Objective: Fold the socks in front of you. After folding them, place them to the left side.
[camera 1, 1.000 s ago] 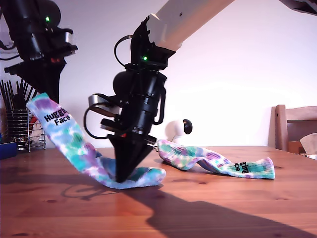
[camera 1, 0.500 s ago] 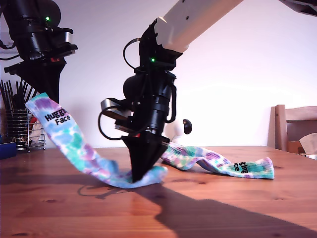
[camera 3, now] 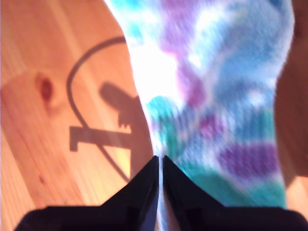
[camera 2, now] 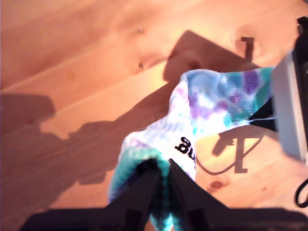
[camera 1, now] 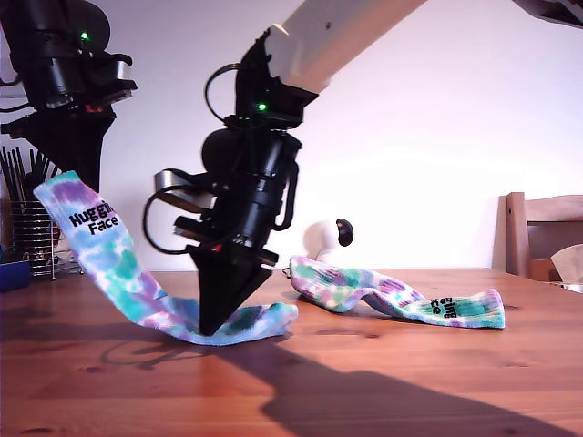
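Note:
One tie-dyed sock (camera 1: 118,264) hangs in a slope from its lettered cuff down to the wooden table (camera 1: 383,382). My first gripper (camera 1: 80,185), raised at the exterior view's left, is shut on that cuff (camera 2: 161,163), and the sock (camera 2: 211,106) falls away below it. My second gripper (camera 1: 208,330) points down at the table and is shut on the same sock's lower foot part (camera 3: 160,159), with the knit (camera 3: 216,96) spread past the jaws. The other sock (camera 1: 401,300) lies wavy on the table behind, towards the exterior view's right.
A wire holder with black sticks (camera 1: 36,228) and a blue object (camera 1: 14,273) stand at the exterior view's left edge. A small white and black device (camera 1: 328,238) sits behind the socks. A wooden chair (camera 1: 542,232) stands at the exterior view's right.
My second gripper swung right and has come back towards the exterior view's left, dragging the sock's foot end along. My first gripper and the cuff shifted slightly left.

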`<state>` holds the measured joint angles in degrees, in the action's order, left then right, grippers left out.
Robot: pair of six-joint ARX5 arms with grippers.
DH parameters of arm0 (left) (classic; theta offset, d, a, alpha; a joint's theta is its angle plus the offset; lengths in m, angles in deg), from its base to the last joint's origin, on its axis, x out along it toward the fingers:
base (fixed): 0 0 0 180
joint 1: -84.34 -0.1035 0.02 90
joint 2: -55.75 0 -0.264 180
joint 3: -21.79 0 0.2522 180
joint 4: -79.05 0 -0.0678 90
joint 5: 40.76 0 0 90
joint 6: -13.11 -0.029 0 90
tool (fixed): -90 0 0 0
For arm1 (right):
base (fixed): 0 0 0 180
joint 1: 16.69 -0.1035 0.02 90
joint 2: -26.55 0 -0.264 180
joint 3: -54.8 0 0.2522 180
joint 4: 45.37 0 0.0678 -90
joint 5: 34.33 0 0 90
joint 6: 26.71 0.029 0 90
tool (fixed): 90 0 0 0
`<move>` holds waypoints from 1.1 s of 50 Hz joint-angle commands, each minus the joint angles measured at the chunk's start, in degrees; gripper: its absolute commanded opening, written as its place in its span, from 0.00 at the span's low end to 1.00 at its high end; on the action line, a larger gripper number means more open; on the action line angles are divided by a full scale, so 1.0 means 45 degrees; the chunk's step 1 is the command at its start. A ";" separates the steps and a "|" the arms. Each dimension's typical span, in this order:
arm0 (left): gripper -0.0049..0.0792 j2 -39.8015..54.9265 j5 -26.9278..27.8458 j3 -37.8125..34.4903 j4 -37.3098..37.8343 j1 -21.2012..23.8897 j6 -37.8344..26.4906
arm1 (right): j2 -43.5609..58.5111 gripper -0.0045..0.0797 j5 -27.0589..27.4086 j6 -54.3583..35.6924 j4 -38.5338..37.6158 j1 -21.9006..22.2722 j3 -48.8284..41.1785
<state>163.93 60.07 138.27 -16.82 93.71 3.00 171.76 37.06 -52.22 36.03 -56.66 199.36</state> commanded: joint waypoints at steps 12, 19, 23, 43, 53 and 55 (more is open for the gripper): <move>0.04 0.0015 0.0024 0.0359 0.0034 -0.0306 -0.0092 | -0.0160 0.04 0.0282 0.0063 0.0073 0.0238 0.0034; 0.04 0.0015 0.0024 0.0359 0.0024 -0.0306 -0.0092 | -0.0529 0.04 0.0228 0.0049 0.0112 0.0476 0.0034; 0.04 0.0015 0.0024 0.0359 0.0029 -0.0306 -0.0092 | -0.0724 0.04 0.0282 -0.0019 0.0131 0.0505 0.0034; 0.04 0.0015 0.0068 0.0359 -0.0029 -0.0306 -0.0102 | -0.0821 0.04 0.2195 -0.0709 -0.0214 0.0345 0.0019; 0.04 0.0015 0.0068 0.0359 0.0044 -0.0364 -0.0102 | -0.0607 0.04 0.2312 -0.0782 -0.0709 0.0296 -0.0627; 0.04 0.0015 0.0068 0.0359 0.0073 -0.0364 -0.0102 | -0.0559 0.04 0.2409 -0.0831 -0.0719 0.0296 -0.0801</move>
<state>163.93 60.11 139.60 -16.65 92.42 2.78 169.68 47.51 -55.37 32.64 -55.04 198.60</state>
